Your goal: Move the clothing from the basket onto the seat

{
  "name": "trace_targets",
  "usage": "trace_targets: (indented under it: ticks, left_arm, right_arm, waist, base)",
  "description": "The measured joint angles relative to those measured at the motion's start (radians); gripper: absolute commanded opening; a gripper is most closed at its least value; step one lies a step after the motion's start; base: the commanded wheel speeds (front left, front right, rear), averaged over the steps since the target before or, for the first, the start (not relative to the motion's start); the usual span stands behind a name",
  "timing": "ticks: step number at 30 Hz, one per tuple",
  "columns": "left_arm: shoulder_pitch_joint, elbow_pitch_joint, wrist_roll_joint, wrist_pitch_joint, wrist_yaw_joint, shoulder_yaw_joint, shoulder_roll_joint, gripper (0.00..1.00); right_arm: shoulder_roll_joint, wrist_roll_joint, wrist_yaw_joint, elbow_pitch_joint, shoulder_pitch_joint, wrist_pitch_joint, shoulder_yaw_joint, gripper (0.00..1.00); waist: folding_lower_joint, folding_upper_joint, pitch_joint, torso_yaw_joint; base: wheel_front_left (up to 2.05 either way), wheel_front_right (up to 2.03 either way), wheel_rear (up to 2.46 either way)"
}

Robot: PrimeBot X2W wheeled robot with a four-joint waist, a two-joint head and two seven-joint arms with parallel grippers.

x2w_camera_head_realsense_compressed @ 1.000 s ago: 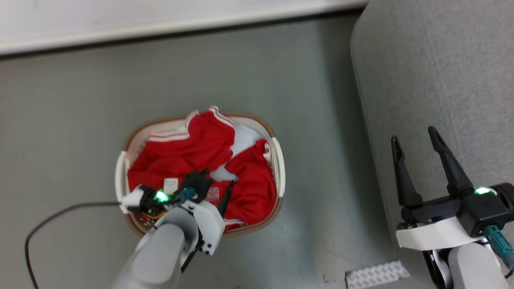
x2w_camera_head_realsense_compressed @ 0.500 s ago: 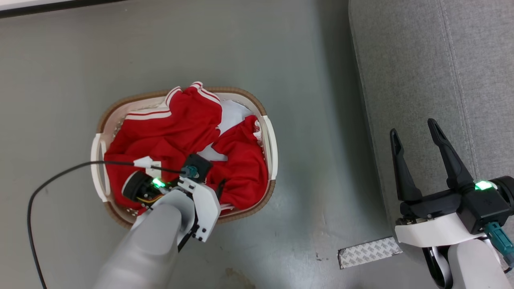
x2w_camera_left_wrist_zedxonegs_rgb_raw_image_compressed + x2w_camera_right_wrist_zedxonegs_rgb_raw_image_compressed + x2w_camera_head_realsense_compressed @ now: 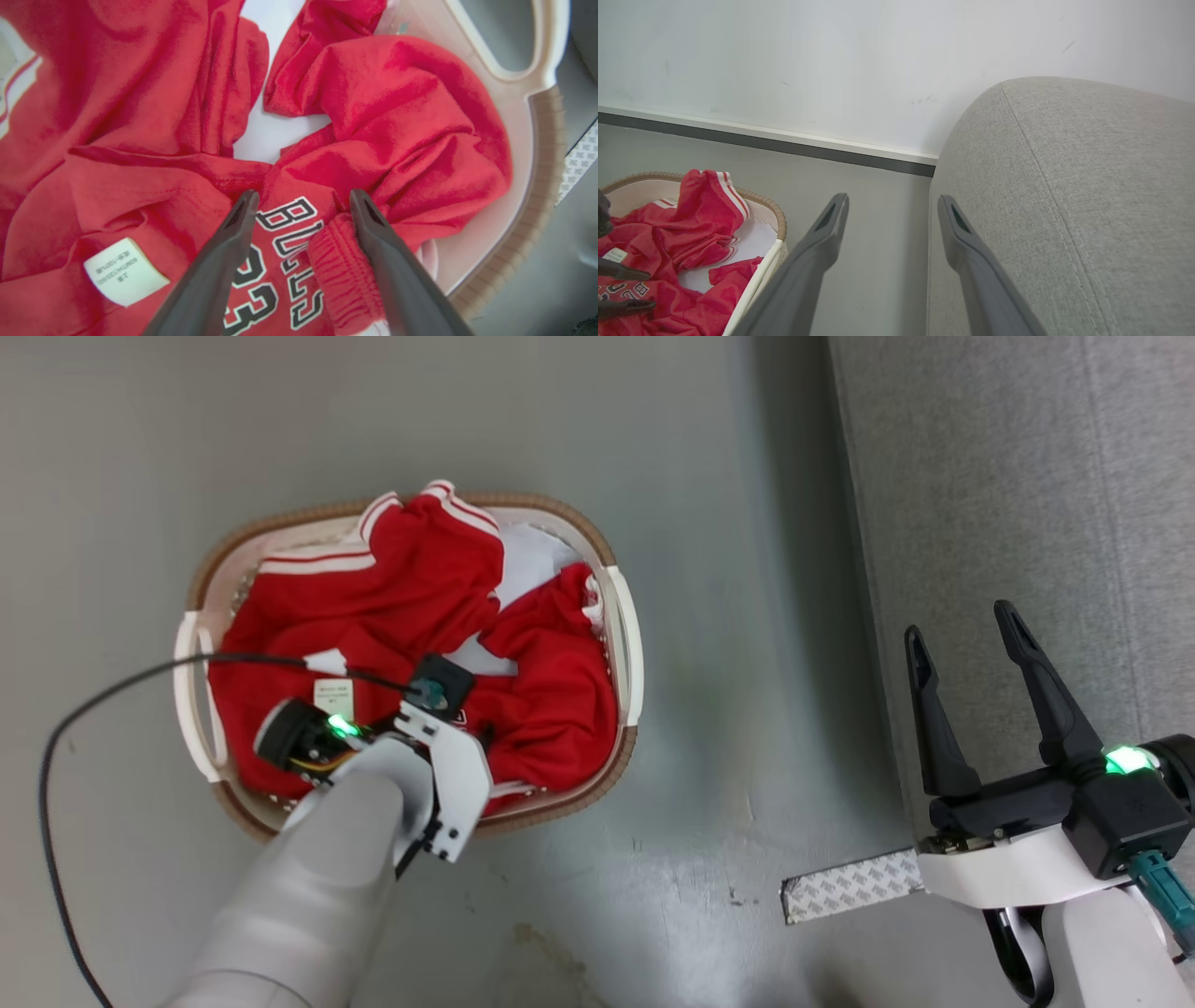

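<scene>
Reaching into the basket [image 3: 625,649], the left gripper [image 3: 302,196] has jaws apart astride a jersey [image 3: 397,116] fold. The right gripper [image 3: 959,625], jaws also apart, hovers by the sofa [image 3: 1027,476].

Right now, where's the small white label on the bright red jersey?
In the left wrist view the small white label sits lower left on the bright red jersey, just left of the left gripper, inside the oval cream-white plastic basket.
</scene>
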Motion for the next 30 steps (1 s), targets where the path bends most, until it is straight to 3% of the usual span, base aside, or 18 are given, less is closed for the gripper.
trace_targets:
  ticks: [9, 10, 12, 21, 30]
  left_arm:
    - [-0.035, 0.015, -0.012, 0.041, 0.002, -0.016, 0.013, 1.0]
    - [-0.037, 0.016, -0.013, 0.044, 0.0, -0.019, 0.013, 0.89]
    - [-0.039, 0.017, -0.015, 0.044, -0.002, -0.028, 0.013, 0.0]
    - [-0.036, 0.01, -0.067, -0.051, -0.011, -0.02, 0.004, 0.0]
    - [0.067, -0.023, -0.15, -0.184, -0.013, 0.025, 0.009, 0.0]
  right_arm:
    - [0.0, 0.011, 0.0, -0.01, -0.018, 0.0, 0.001, 1.0]
    - [0.0, 0.012, 0.0, -0.01, -0.019, 0.0, 0.001, 1.0]
    - [0.0, 0.014, 0.0, -0.011, -0.021, 0.0, 0.0, 1.0]
    - [0.0, 0.041, 0.0, 0.005, -0.039, 0.0, -0.008, 1.0]
    - [0.0, 0.051, 0.0, 0.052, -0.009, 0.0, 0.005, 1.0]
  waist:
    - [0.0, 0.0, 0.068, -0.008]
    - [0.0, 0.0, 0.073, -0.009]
    - [0.0, 0.0, 0.08, -0.013]
    - [-0.0001, 0.0, 0.035, -0.003]
    - [-0.0001, 0.0, -0.132, 0.02]
  base:
    - [0.0, 0.0, 0.0]
    - [0.0, 0.0, 0.0]
    - [0.0, 0.0, 0.0]
    - [0.0, 0.0, 0.0]
    - [0.0, 0.0, 0.0]
